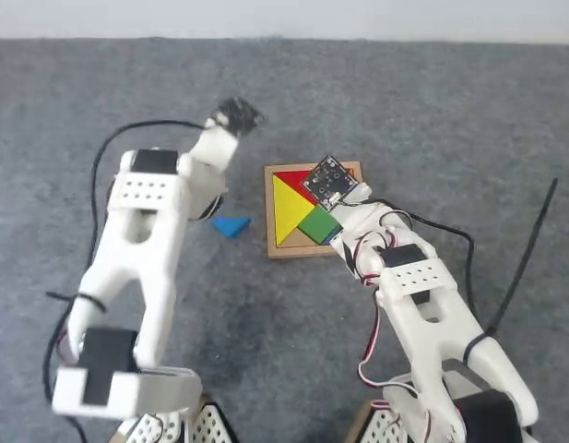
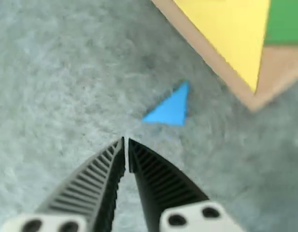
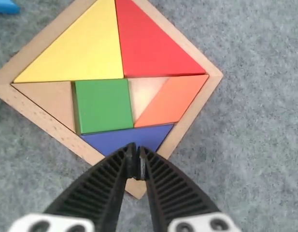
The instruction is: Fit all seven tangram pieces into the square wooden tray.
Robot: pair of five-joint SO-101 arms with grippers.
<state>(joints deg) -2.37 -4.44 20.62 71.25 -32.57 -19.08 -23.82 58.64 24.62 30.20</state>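
Observation:
The square wooden tray (image 3: 37, 118) holds a yellow triangle (image 3: 78, 48), a red triangle (image 3: 151, 46), a green square (image 3: 103, 105), an orange parallelogram (image 3: 173, 99) and a dark blue triangle (image 3: 127, 137). Bare wood shows in two triangular gaps, one on each side of the green square. My right gripper (image 3: 135, 147) hangs shut and empty over the tray's corner by the dark blue triangle. A small light blue triangle (image 2: 170, 107) lies on the carpet just outside the tray (image 2: 206, 48). My left gripper (image 2: 125, 140) is shut and empty, a short way from that triangle.
From above, the tray (image 1: 268, 212) sits mid-table with the light blue triangle (image 1: 231, 225) to its left on grey carpet. The left arm (image 1: 146, 231) stands over the carpet beside it. Black cables trail around both arms.

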